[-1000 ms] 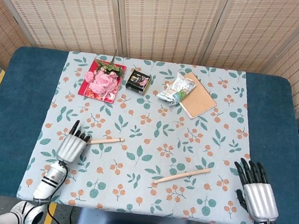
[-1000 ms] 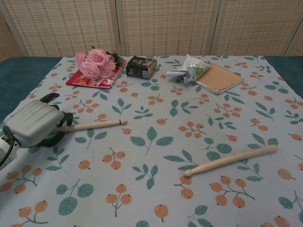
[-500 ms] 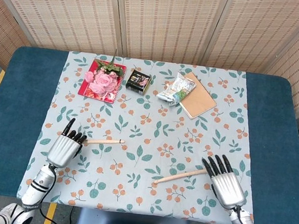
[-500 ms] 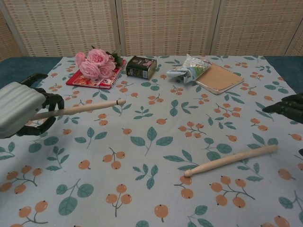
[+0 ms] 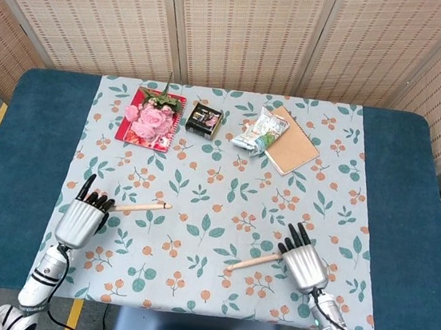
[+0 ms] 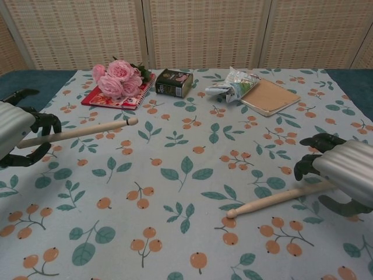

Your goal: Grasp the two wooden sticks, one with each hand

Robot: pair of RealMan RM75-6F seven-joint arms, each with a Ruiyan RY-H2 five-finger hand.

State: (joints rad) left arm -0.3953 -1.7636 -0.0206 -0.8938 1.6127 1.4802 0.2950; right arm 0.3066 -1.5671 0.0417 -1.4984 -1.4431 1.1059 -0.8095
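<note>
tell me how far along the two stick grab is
Done: the left hand grips one wooden stick, lifted off the cloth. In hand: the right hand is curled over the end of the other stick, which lies on the table. Left: closing on it.

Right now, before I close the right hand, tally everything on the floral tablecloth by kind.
Wooden stick: 1
Notebooks: 2, red spiral-bound, brown kraft
Pink rose bouquet: 1
Dark tin can: 1
Crumpled snack bag: 1
Total: 6
</note>
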